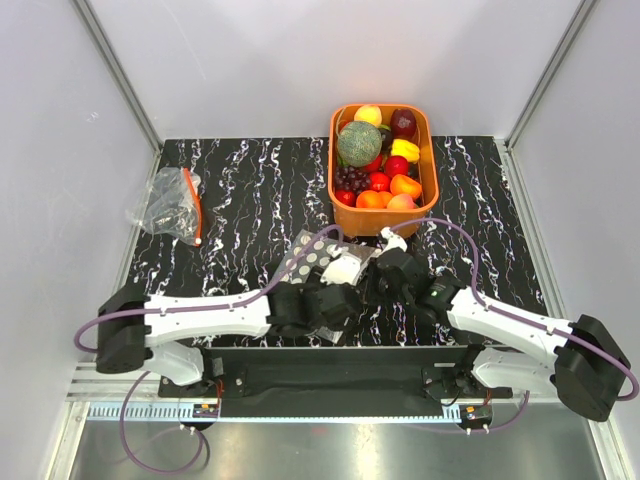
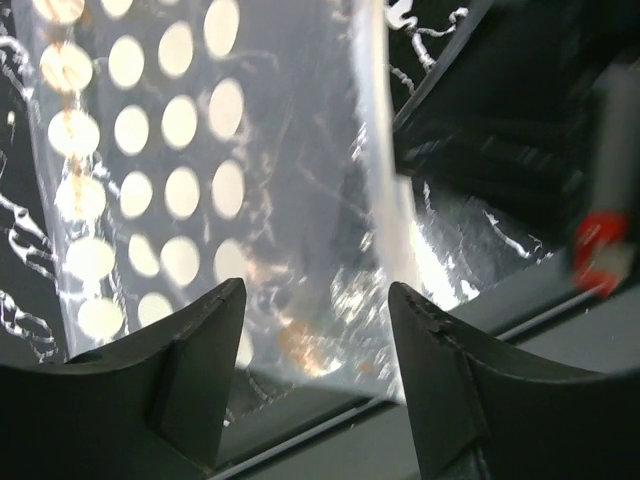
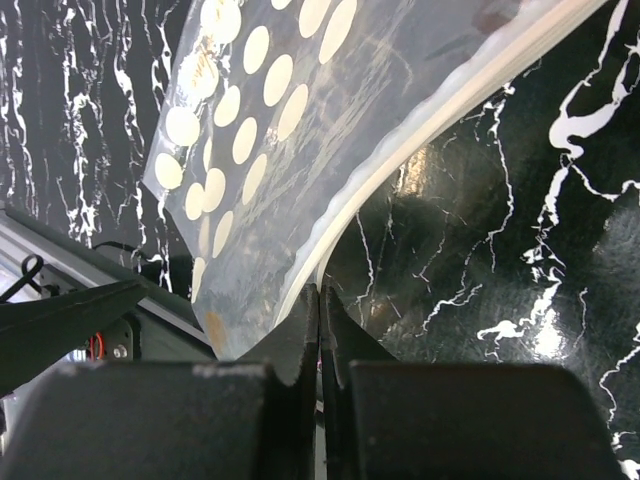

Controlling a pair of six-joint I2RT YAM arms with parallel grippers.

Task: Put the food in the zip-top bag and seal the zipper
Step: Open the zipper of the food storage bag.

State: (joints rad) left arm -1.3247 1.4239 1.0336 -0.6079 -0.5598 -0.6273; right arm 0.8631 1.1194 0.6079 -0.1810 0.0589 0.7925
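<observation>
My right gripper [image 3: 320, 325] is pinched tight on the pale zipper strip [image 3: 420, 130] of the clear white-dotted plastic bag [image 3: 260, 120]. My left gripper [image 2: 315, 340] gapes wide over it. Just beyond both, the orange plastic basket [image 1: 430, 150] holds the toy food [image 1: 358, 143].

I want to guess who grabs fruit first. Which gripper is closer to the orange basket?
Right. The right gripper sits just in front of the orange basket, pinching the dotted bag. The left gripper is farther away, at the bag's near side.

zip-top bag [image 3: 300, 130]: clear glossy plastic | table [image 1: 250, 190]: polished black marble-look | basket [image 1: 428, 160]: smooth orange plastic
</observation>
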